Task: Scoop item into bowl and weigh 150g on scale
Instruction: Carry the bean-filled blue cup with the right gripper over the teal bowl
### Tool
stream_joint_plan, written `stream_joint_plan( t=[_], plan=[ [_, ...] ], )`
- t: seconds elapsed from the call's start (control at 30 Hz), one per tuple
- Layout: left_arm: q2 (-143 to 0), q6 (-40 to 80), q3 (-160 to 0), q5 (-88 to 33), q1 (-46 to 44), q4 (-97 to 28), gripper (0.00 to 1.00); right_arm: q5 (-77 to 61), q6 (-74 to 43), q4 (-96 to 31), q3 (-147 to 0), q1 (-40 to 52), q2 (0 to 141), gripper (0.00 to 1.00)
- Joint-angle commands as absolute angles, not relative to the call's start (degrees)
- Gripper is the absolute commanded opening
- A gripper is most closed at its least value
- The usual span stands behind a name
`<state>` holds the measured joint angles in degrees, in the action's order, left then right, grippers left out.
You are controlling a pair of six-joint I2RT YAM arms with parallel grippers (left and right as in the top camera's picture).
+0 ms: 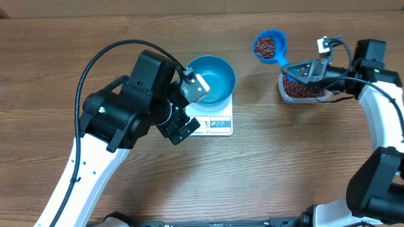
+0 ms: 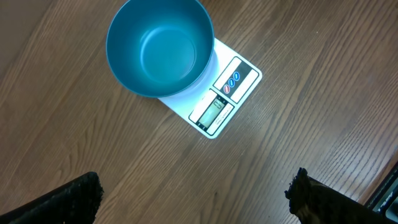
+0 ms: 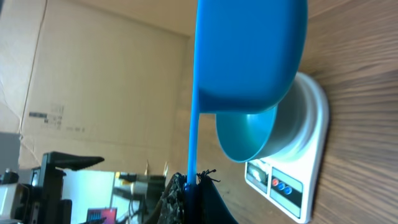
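Overhead view, early days: spotting the bowl (image 1: 211, 79) parked on the scale (image 1: 218, 124), totally empty inside. Seeing the right gripper (image 1: 297, 68) pinched tight on the scoop (image 1: 283, 45) handle, loaded with beans (image 1: 265, 45), near the tub (image 1: 302, 90). Noting the left gripper (image 1: 191, 108) gaping wide beside the scale, holding nothing. Guessing no pour yet, so all the weighing left.

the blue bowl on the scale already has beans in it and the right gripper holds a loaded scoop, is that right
Not quite. The bowl on the scale is empty, as the left wrist view shows: its smooth inside is bare. The rest holds: the right gripper holds the scoop, loaded with beans.
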<state>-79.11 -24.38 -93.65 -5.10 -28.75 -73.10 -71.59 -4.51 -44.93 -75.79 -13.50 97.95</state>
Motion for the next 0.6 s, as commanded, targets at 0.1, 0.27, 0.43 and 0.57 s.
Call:
stream_joint_plan(
  t=[0.1,0.27,0.43,0.57],
  plan=[
    [-78.7,-24.4,-94.8,-4.9,-28.5,-73.2,0.99,-71.0,-4.5,-45.8,-77.8,-8.4,97.8,0.04],
    [-78.7,-24.4,-94.8,-4.9,-28.5,-73.2,0.99,-68.8,-4.4,-47.5,-77.8,-5.1,97.5,0.04],
    [-78.7,-24.4,-94.8,-4.9,-28.5,-73.2,1.00,-63.0,-4.5,-49.1,-77.8,-1.8,96.9,0.04],
    [-78.7,-24.4,-94.8,-4.9,-28.5,-73.2,0.99,-60.0,-4.5,-49.1,-77.8,0.8,96.7,0.04]
  ],
)
